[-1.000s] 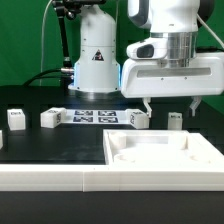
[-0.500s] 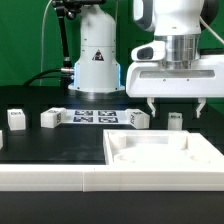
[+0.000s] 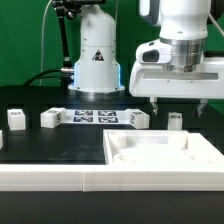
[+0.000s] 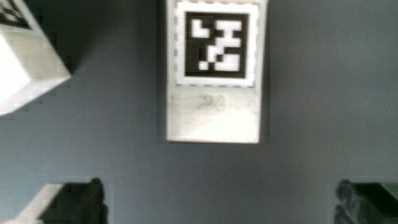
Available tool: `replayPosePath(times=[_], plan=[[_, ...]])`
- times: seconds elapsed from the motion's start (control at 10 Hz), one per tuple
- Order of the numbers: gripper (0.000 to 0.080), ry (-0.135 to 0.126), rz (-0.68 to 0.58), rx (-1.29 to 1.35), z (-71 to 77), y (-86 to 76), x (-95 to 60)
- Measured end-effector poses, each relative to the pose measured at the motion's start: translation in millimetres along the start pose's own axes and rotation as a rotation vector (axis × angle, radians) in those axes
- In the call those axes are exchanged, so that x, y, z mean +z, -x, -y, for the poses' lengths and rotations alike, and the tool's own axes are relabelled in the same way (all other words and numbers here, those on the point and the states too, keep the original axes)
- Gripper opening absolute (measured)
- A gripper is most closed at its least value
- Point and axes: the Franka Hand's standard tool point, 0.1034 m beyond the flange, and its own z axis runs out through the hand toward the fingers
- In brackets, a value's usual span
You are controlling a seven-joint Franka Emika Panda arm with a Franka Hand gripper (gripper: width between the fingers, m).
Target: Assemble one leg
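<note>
The arm was held with its wrist pointed straight down. The gripper (image 3: 178, 106) was spread wide, above the leg (image 3: 175, 121) and apart from it. In the exterior view the leg was lying on the dark surface (image 3: 40, 145), at 3 o'clock of the marker board (image 3: 95, 116) and 12 o'clock of the white panel (image 3: 165, 155). A black-and-white square tag (image 4: 217, 45) was borne on its face, with a blocky pattern shown.
</note>
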Motion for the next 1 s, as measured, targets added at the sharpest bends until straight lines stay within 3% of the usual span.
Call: replayPosePath(times=[0.6, 1.0], plan=[[0.0649, 0.039, 0.388, -0.016, -12.7, -2.0, 1.9], [0.0649, 0.047, 0.592, -0.029, -8.7, 3.3, 6.2]])
